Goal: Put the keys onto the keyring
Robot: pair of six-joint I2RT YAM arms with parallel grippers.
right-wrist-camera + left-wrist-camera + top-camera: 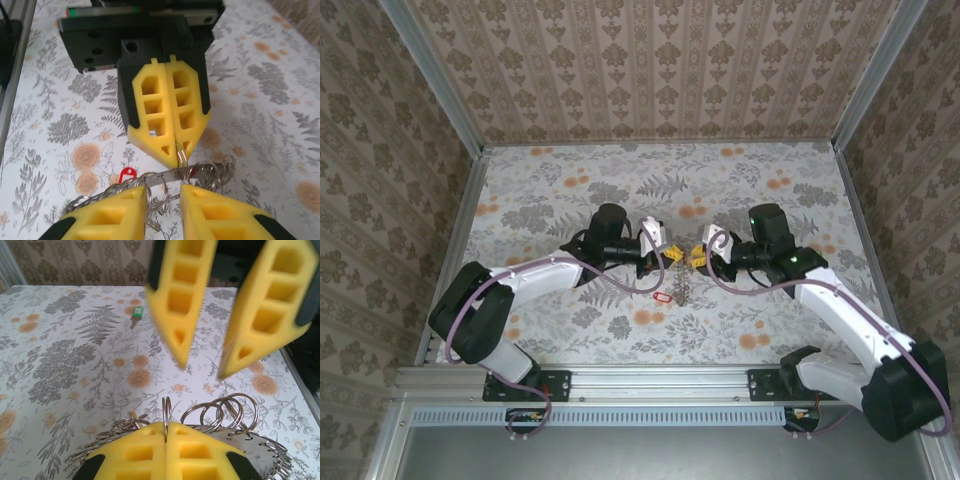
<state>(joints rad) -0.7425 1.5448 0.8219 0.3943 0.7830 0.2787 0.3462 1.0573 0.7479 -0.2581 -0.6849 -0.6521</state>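
The left pincer (pixel 165 426) is clamped on one ring of the keyring (pixel 220 412), its other rings fanned beside the tips; just beyond, the right pincer (pixel 200 371) faces it, apart and empty. The ring seems steadied, so the right must next close on the keyring right beside the left.

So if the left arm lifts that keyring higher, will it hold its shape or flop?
Probably flops: the keyring is many linked rings, sagging either side of the left gripper's shut pinch. It may swing or slip, since only one thin ring sits in that pinch. Its loops could snag the open right gripper close by.
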